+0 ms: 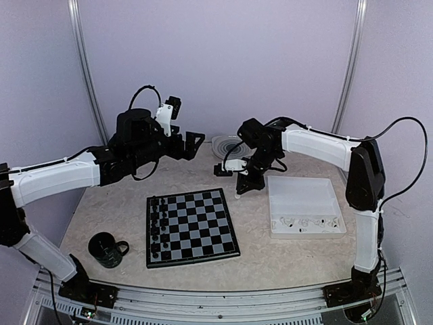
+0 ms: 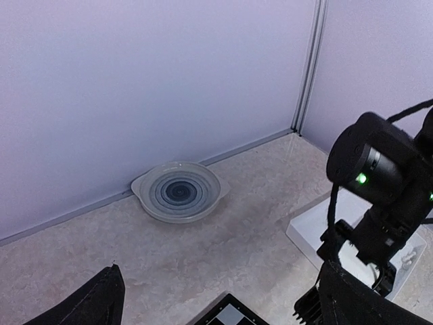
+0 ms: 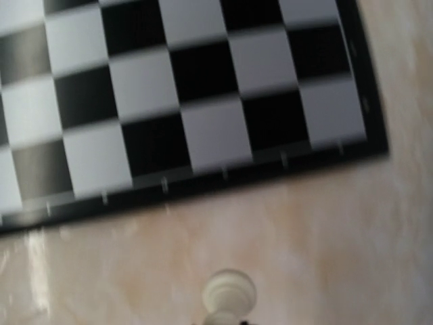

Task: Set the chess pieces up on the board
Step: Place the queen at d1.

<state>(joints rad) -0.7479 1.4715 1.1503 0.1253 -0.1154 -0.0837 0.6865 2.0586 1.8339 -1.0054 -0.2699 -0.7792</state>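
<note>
White chess piece sits pinched in the closed right gripper, seen from the wrist camera as a pale rounded top at the bottom of the view. It hangs low over bare bench, just beside the far right corner of the board. On the board, black pieces stand in two columns along its left edge. To the right of the right gripper, a white rectangular tray lies on the bench, with a few small white pieces lying along its near end. The left gripper is raised beyond the board's far left side, its jaws wide apart and holding nothing. Behind both arms, against the back wall, rests a shallow grey ribbed bowl. A black mug stands near the board's near left corner; its contents cannot be made out.
</note>
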